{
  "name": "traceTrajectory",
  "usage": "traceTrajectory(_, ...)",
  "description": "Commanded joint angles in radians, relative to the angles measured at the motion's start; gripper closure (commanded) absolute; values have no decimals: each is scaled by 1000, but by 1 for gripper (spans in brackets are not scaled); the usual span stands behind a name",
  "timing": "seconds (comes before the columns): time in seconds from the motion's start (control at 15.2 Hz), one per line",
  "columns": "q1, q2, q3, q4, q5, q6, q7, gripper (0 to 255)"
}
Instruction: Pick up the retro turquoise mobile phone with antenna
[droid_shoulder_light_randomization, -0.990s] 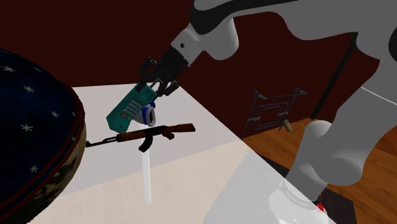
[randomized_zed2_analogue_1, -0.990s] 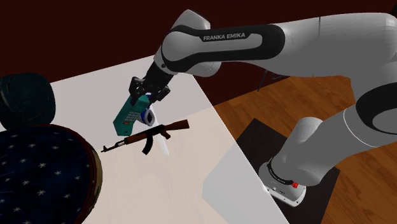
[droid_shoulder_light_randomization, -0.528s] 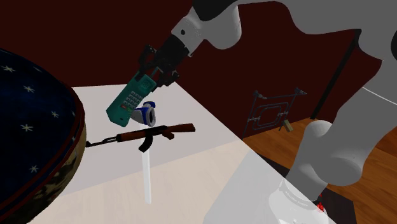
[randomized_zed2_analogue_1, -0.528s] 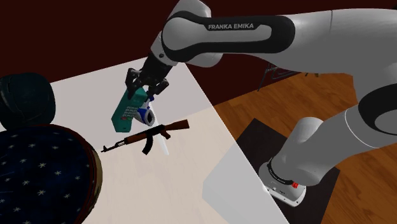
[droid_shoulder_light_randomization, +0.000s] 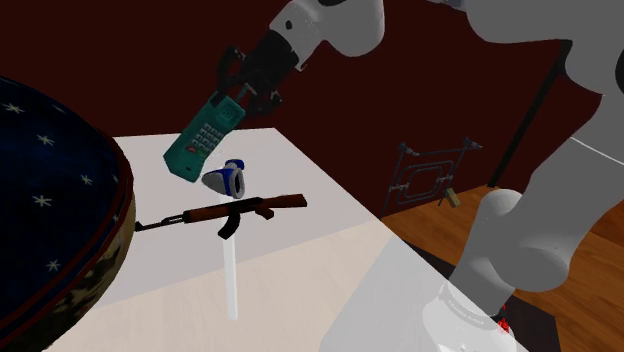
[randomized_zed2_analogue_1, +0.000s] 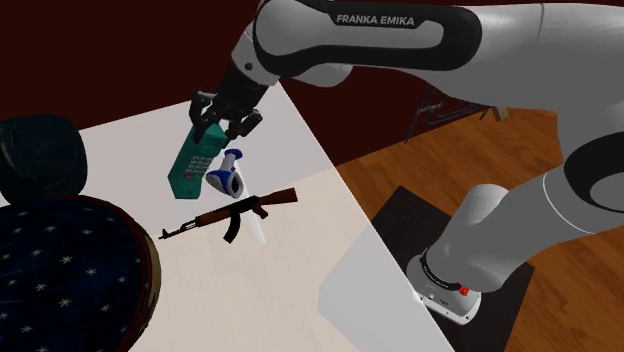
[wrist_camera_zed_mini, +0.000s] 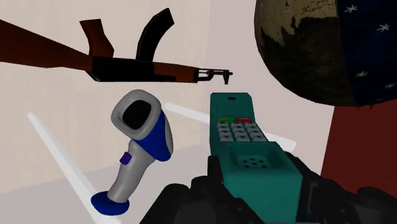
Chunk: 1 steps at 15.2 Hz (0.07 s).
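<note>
the jaws pinch the turquoise phone at its upper end; in the wrist view it sits clasped between the two black fingers. the phone hangs tilted, with the keypad end down, in the air above the far part of the white desk. as far as i can see, no part of it touches the desk. below it and a little to the side rests a white and blue hand scanner. nearer to the stand is a brown and black toy rifle. both are apart from the phone. a big dark blue round thing with white stars is at the shoulder view's left. i cannot make out the antenna.

in my judgement the main part of the task is done: the phone is gripped and off the desk. little is left, perhaps to raise it somewhat more and to hold the grip firm. it is held at one end only, so the long body could swing or slip.
</note>
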Motion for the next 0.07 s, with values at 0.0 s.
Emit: traceTrajectory(0.0, -1, -2, -1, 8, -3, -8, 5, 255)
